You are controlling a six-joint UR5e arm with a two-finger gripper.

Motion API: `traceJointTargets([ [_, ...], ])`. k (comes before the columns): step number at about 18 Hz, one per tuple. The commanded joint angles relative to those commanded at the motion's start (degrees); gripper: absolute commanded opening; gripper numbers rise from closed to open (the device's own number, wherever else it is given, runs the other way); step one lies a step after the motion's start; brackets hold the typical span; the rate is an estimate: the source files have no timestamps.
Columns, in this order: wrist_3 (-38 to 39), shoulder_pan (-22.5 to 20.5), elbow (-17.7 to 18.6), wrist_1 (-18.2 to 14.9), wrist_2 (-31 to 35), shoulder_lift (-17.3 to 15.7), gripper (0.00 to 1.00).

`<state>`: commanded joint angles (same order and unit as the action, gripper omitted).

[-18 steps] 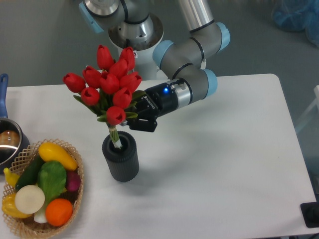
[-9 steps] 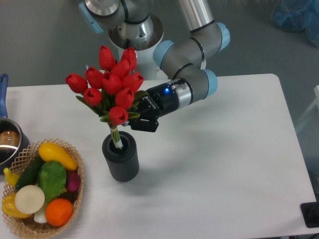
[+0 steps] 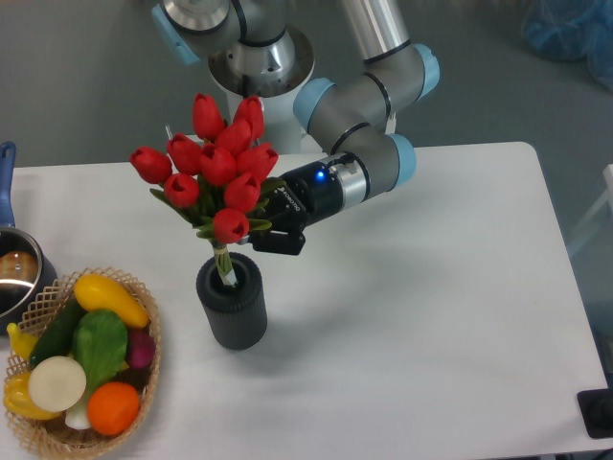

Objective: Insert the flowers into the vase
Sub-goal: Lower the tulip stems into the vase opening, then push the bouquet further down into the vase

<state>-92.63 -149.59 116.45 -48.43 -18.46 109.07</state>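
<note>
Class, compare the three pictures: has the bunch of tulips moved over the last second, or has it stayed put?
Yes. Judged against the vase, which has not moved, the flowers have drifted slightly right, becoming more upright, their stems in the vase mouth.

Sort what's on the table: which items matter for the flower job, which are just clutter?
Job:
- flowers, stems already in the vase mouth
- vase
- hand, at the bunch just below the blooms

Clutter:
- wicker basket of vegetables, front left
- pot at the left edge
</note>
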Motion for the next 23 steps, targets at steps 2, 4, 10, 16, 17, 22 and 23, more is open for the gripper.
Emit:
traceJointTargets([
  [2, -0.8, -0.1, 0.5, 0.0, 0.0, 0.1, 0.21],
  [4, -0.8, -0.1, 1.0, 0.0, 0.0, 0.1, 0.21],
  [10, -2.7, -0.1, 2.0, 0.0, 0.2, 1.0, 0.21],
  [16, -4.8, 0.0, 2.9, 0.1, 0.4, 1.9, 0.21],
  [17, -5.0, 0.0, 3.1, 0.1, 0.5, 2.2, 0.21],
  [22, -9.0, 0.1, 4.2, 0.0, 0.5, 3.0, 0.21],
  [23, -9.2, 0.0, 4.2, 0.1, 0.6, 3.4, 0.21],
])
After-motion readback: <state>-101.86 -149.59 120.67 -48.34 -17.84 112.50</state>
